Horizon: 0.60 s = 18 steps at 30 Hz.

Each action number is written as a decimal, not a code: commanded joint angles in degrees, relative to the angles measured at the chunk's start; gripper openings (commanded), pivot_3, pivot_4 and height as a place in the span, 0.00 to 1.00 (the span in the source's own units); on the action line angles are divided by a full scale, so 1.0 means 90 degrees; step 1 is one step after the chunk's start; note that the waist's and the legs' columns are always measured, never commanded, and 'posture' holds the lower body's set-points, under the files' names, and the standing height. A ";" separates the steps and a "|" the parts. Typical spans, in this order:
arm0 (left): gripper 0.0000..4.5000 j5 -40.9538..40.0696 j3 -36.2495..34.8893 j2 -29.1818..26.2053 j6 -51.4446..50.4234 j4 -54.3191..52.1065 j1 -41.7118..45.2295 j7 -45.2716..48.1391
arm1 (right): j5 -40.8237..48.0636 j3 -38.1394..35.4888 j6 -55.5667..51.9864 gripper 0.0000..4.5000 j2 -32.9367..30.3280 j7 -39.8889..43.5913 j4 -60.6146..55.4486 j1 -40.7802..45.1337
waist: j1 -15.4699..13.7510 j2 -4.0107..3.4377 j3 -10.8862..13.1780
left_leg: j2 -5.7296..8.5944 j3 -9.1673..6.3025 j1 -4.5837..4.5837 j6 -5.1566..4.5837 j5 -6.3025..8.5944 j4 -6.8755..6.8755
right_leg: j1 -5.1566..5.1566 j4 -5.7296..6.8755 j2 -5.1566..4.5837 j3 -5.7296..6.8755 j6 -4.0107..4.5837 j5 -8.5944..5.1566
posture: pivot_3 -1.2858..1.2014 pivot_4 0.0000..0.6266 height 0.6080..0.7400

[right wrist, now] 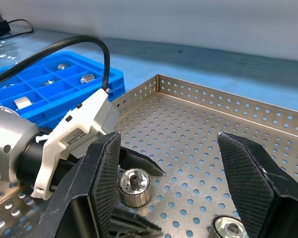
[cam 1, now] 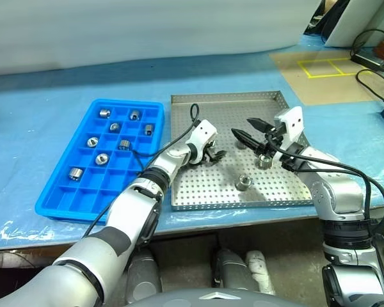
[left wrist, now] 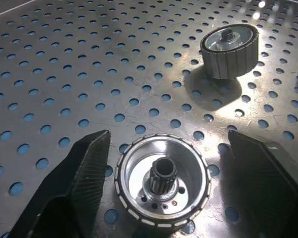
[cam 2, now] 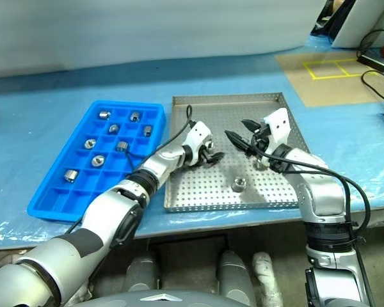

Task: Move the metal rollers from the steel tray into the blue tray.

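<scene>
Left hand (cam 1: 212,155) low over steel tray (cam 1: 198,102), fingers apart, roller (left wrist: 162,190) sitting between them, not clamped yet. Right hand (cam 1: 251,130) hovering nearby, fingers spread, empty. Couple more rollers (cam 1: 244,181) loose on tray floor, well apart. Eight already in blue tray (cam 1: 57,203) compartments. Rollers look solid metal, hard, a bit slick; probably heavy for size. I'd pinch across ribbed outer wall, squarely, or it may squirt out.
</scene>
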<state>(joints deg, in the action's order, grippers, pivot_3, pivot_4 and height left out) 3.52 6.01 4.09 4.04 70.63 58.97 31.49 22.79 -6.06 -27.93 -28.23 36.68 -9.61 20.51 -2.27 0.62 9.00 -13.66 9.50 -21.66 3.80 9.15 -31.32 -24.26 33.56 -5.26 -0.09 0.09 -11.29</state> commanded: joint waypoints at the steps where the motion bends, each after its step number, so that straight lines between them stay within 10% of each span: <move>1: 0.65 0.0073 -0.0067 -0.0071 -0.0059 0.0173 0.0014 -0.0124 | 0.0067 -0.0165 0.0048 0.72 -0.0083 -0.0030 -0.0237 -0.0032 | 0.0004 0.0000 0.0000 | 0.0000 0.0000 0.0004 -0.0001 0.0000 0.0000 | 0.0002 0.0000 0.0000 0.0000 0.0000 0.0000 | 0.41 0.24 1.00; 8: 0.39 0.0029 -0.0167 -0.0106 -0.0180 0.0154 0.0011 0.0255 | 0.0072 -0.0052 0.0061 0.72 -0.0041 -0.0031 -0.0183 0.0003 | 0.0006 0.0000 0.0000 | 0.0000 0.0000 0.0008 -0.0002 0.0001 0.0003 | 0.0004 -0.0001 -0.0001 0.0000 0.0000 0.0000 | 0.42 0.24 1.00; 18: 0.39 -0.0373 -0.0364 -0.0270 0.0153 -0.0889 -0.0186 0.1320 | 0.0232 -0.0035 -0.0018 0.72 0.0043 0.0064 -0.0189 0.0226 | -0.0003 0.0000 0.0000 | 0.0000 0.0001 0.0005 -0.0002 0.0002 0.0007 | 0.0003 -0.0005 -0.0001 0.0000 0.0000 0.0000 | 0.43 0.24 1.00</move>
<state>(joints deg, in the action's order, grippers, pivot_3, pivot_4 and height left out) 2.66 4.04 2.00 4.17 67.65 57.22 40.94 23.07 -5.79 -28.07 -27.94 36.75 -9.50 21.55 -2.30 0.62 9.00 -13.67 9.50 -21.62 3.78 9.16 -31.26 -24.23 33.51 -5.28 -0.08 0.10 -11.29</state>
